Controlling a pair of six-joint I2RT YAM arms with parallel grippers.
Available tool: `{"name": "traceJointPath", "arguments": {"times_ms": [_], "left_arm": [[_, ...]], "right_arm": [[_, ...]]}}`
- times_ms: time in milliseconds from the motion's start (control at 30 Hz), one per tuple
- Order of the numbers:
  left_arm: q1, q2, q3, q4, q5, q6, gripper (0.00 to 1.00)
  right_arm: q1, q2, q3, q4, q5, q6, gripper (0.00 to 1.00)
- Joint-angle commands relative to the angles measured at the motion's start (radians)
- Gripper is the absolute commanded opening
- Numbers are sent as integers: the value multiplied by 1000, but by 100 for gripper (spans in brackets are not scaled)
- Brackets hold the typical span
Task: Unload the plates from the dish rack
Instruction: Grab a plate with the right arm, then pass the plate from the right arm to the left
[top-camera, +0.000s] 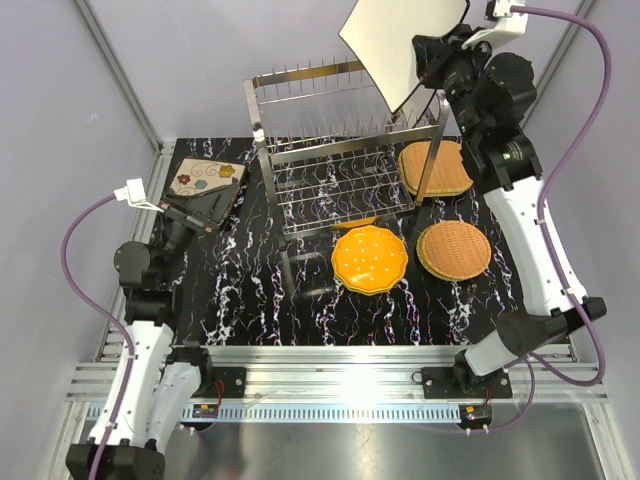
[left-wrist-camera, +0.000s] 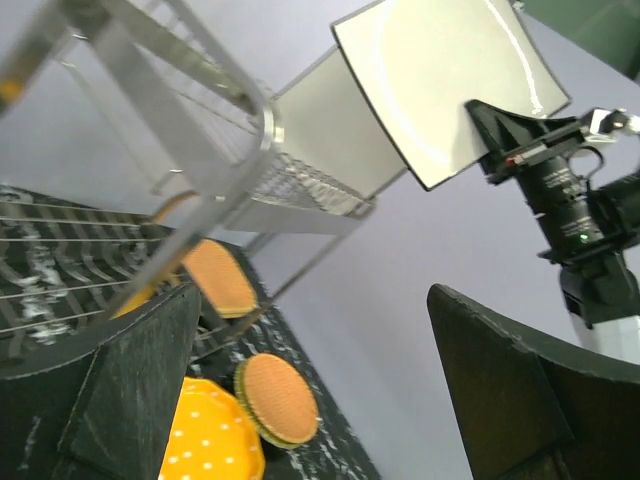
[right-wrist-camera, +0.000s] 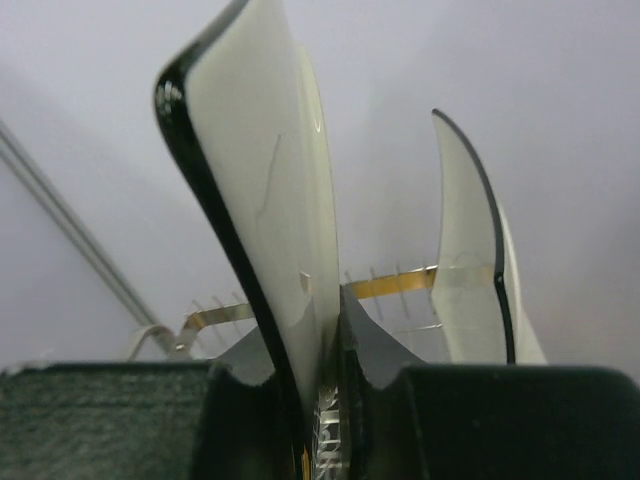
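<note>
The left arm (top-camera: 148, 335) is raised at the left edge of the mat (top-camera: 250, 290), elbow bent. The left gripper (left-wrist-camera: 300, 390) is spread fully wide and holds nothing, high above the table, clear of a square flowered plate (top-camera: 205, 180). Mid-mat, 1 orange scalloped plate (top-camera: 369, 258) and 1 tan woven plate (top-camera: 454, 249) lie side by side. A second tan woven plate (top-camera: 435, 167) lies just right of the dish rack (top-camera: 330, 150). The right arm (top-camera: 530, 230) stretches steeply upward. The right gripper (right-wrist-camera: 330, 330) is pinched tight on the edge of a large cream plate (top-camera: 395, 45), tilted above the rack's far right corner.
</note>
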Motion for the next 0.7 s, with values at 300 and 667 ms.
{"name": "traceJointPath", "arguments": {"times_ms": [300,667], "left_arm": [[-323,203,158,168,-298,-117,99],[-468,368,307,162,-436,-112,99]], "right_arm": [[3,-146,30,24,-205,442,0],[18,-191,-80,12,-335,606,0]]}}
